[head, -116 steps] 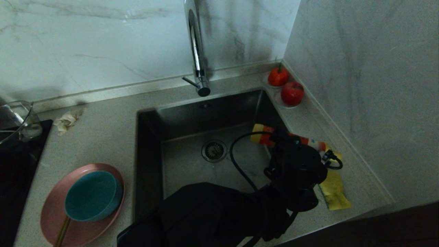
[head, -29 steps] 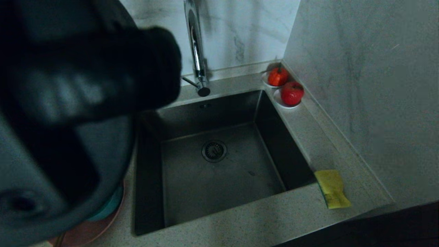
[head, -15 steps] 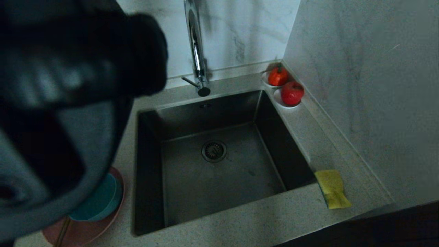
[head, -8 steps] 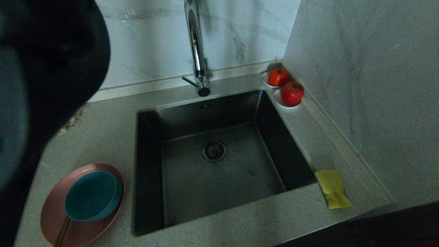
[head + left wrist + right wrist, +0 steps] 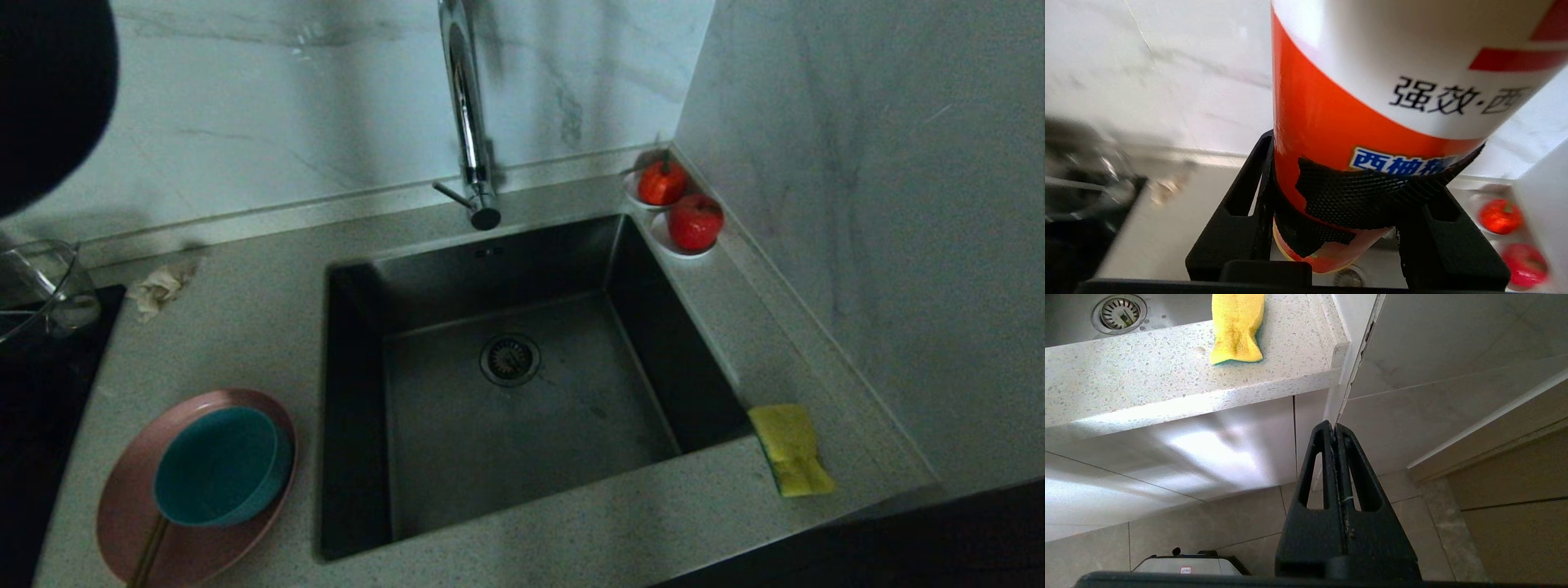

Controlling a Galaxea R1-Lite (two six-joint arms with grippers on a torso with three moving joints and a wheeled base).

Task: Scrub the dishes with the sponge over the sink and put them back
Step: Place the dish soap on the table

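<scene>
The pink plate (image 5: 192, 543) lies on the counter left of the sink (image 5: 531, 449), with the teal bowl (image 5: 220, 465) in it and chopsticks (image 5: 148, 554) at its front edge. On the sink's right front corner rests the yellow sponge (image 5: 790, 449), also seen from above the counter. My left gripper (image 5: 1367, 163) is shut on an orange-and-white detergent bottle (image 5: 1372, 94); only a dark piece of that arm (image 5: 45, 90) shows at the top left. My right gripper (image 5: 1334, 426) hangs shut and empty in front of the counter's front edge.
A chrome faucet (image 5: 467, 114) rises behind the sink. Two red fruits on white saucers (image 5: 694, 222) sit in the back right corner against the wall. A glass container (image 5: 41, 286), a crumpled paper (image 5: 159, 287) and a black cooktop (image 5: 33, 425) are at the left.
My left arm with the bottle has drawn away up and to the left in the head view, uncovering the plate, bowl and left counter. The bottle no longer lies beside the sponge.
</scene>
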